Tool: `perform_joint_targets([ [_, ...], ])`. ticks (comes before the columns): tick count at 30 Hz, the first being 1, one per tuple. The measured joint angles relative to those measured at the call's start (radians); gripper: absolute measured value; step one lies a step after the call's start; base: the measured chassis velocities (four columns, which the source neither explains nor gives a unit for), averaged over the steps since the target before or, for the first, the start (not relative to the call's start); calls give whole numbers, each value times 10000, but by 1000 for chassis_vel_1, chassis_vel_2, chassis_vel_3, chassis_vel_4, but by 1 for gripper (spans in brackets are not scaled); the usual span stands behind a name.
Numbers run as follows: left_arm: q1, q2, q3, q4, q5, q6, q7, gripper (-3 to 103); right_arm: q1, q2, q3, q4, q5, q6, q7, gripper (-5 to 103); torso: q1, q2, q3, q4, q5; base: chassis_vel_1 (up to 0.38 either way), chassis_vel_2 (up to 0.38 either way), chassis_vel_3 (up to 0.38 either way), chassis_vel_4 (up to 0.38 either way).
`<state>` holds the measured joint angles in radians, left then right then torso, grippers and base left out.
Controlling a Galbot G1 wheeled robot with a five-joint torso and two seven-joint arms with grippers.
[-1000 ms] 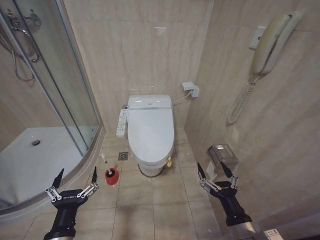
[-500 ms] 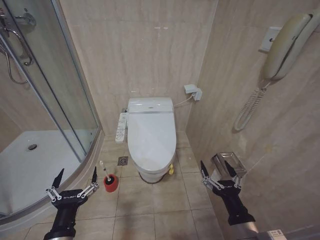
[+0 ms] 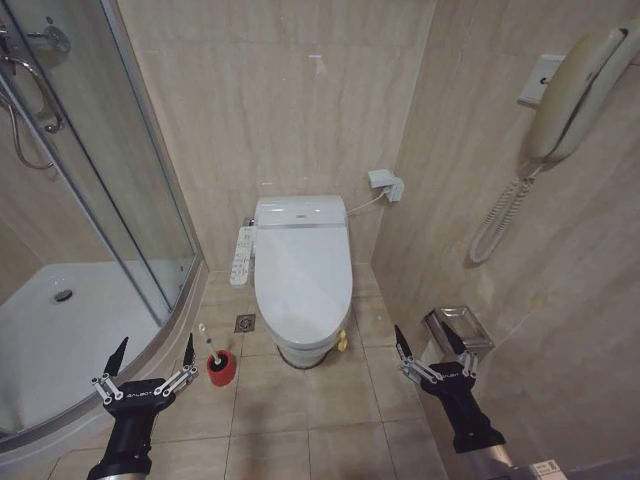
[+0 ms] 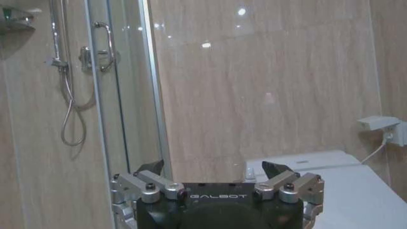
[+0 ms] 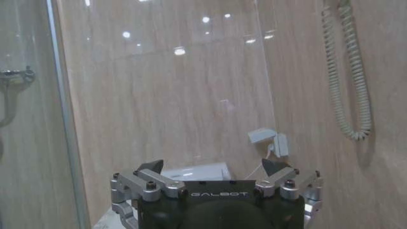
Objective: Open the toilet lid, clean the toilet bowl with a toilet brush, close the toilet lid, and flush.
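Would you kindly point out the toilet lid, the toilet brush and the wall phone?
toilet lid (image 3: 302,275): head view, middle of its closed top.
toilet brush (image 3: 209,345): head view, white handle above the red cup.
wall phone (image 3: 575,90): head view, handset body.

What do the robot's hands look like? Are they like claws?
A bit like claws, yes. The left gripper and right gripper match: each has two pointed black fingertips on jointed silver metal links with small bolts. The links join a chunky black body with "GALBOT" printed in white, and each sits on a black arm.
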<state>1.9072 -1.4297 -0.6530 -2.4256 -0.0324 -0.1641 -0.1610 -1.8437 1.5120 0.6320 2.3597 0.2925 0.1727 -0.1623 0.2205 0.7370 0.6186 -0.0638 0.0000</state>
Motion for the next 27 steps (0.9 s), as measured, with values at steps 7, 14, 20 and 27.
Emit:
perform_joint_targets([
  [7, -1, 0, 0, 0, 0, 0, 0, 100, 88, -26, -9, -106, 8, 38, 282, 100, 6, -3, 2, 1, -1, -177, 193, 178, -198],
  [14, -2, 1, 0, 0, 0, 0, 0, 100, 173, -73, 3, -181, -34, 98, 435, 100, 10, -6, 4, 2, 0, -120, 125, 85, -108],
  [20, -1, 0, 0, 0, 0, 0, 0, 100, 202, -80, 43, -309, -132, 94, 112, 100, -5, 0, -2, -3, 1, 29, -30, -27, 43],
  [27, 0, 0, 0, 0, 0, 0, 0, 100, 219, -65, 19, -389, -181, 1, 51, 100, -4, 1, -2, -2, -1, 7, -8, -10, 9],
])
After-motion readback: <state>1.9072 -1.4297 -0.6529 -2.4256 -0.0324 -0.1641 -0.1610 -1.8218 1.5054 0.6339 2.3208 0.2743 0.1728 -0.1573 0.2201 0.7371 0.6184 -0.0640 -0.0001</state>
